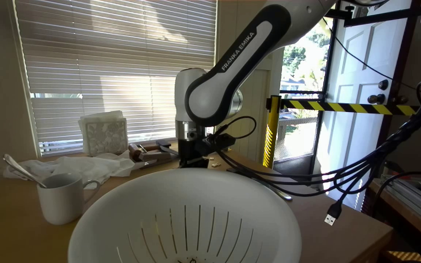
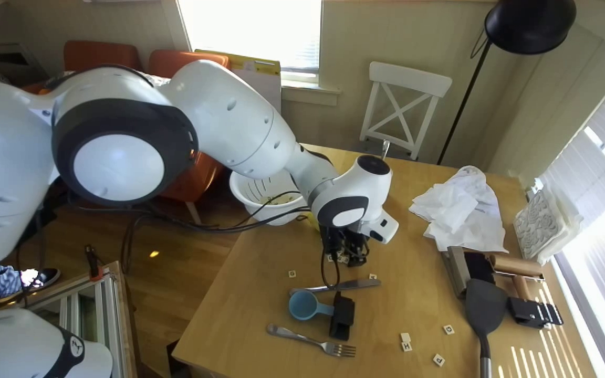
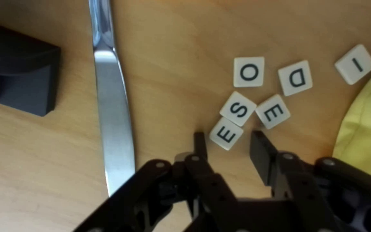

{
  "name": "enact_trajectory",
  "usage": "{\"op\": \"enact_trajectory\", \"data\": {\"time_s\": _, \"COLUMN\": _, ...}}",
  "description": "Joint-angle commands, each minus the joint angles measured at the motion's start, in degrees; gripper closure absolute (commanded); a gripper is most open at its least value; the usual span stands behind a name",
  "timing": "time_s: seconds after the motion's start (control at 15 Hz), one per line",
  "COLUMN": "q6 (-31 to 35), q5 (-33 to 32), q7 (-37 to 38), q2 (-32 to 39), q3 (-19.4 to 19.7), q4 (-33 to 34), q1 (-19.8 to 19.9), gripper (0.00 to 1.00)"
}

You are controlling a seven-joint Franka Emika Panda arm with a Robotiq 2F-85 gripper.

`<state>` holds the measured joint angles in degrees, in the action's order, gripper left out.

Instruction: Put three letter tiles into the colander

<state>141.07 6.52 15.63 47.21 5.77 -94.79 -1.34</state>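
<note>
At the counter's [image 2: 386, 310] edge in an exterior view sits the colander [image 2: 281, 184]; rightward, your hand [image 3: 228, 140] stands parted, empty. Turn it to pinch the nearest E tile [image 3: 226, 133] by free sides, sparing the touching S tile [image 3: 238, 109].

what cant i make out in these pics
Colander, in an exterior view: near rim cut off by bottom edge.
Letter tiles, in an exterior view: too small to read.
Metal utensil, in an exterior view: lower end hidden inside mug.
Yellow item, in wrist view: cut off by right edge.
</note>
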Motion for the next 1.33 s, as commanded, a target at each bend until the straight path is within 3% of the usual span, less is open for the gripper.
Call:
{"op": "enact_trajectory", "data": {"time_s": 0.0, "q6": -2.1, "q5": -1.4, "q7": 1.8, "q2": -0.7, "q3": 0.9, "q4": -0.7, "q1": -1.0, "gripper": 0.60}}
{"op": "enact_trajectory", "data": {"time_s": 0.53, "q6": -2.6, "q5": -1.4, "q7": 1.6, "q2": -0.6, "q3": 0.7, "q4": -0.6, "q1": -1.1, "gripper": 0.73}}
{"op": "enact_trajectory", "data": {"time_s": 0.6, "q6": -2.6, "q5": -1.4, "q7": 1.6, "q2": -0.6, "q3": 0.7, "q4": -0.6, "q1": -1.1, "gripper": 0.77}}
{"op": "enact_trajectory", "data": {"time_s": 0.67, "q6": -2.5, "q5": -1.3, "q7": 1.5, "q2": -0.8, "q3": 0.6, "q4": -0.8, "q1": -1.1, "gripper": 0.91}}
{"op": "enact_trajectory", "data": {"time_s": 0.8, "q6": -2.0, "q5": -1.1, "q7": 1.4, "q2": -1.3, "q3": 0.5, "q4": -0.9, "q1": -0.9, "gripper": 0.98}}
{"op": "enact_trajectory", "data": {"time_s": 0.87, "q6": -1.6, "q5": -0.9, "q7": 1.4, "q2": -1.8, "q3": 0.5, "q4": -1.0, "q1": -0.8, "gripper": 0.95}}
{"op": "enact_trajectory", "data": {"time_s": 1.13, "q6": -2.2, "q5": -1.2, "q7": 1.5, "q2": -2.7, "q3": 0.6, "q4": -1.4, "q1": -1.0, "gripper": 1.00}}
{"op": "enact_trajectory", "data": {"time_s": 1.27, "q6": -1.8, "q5": -1.1, "q7": 1.4, "q2": -3.0, "q3": 0.4, "q4": -1.8, "q1": -1.0, "gripper": 0.75}}
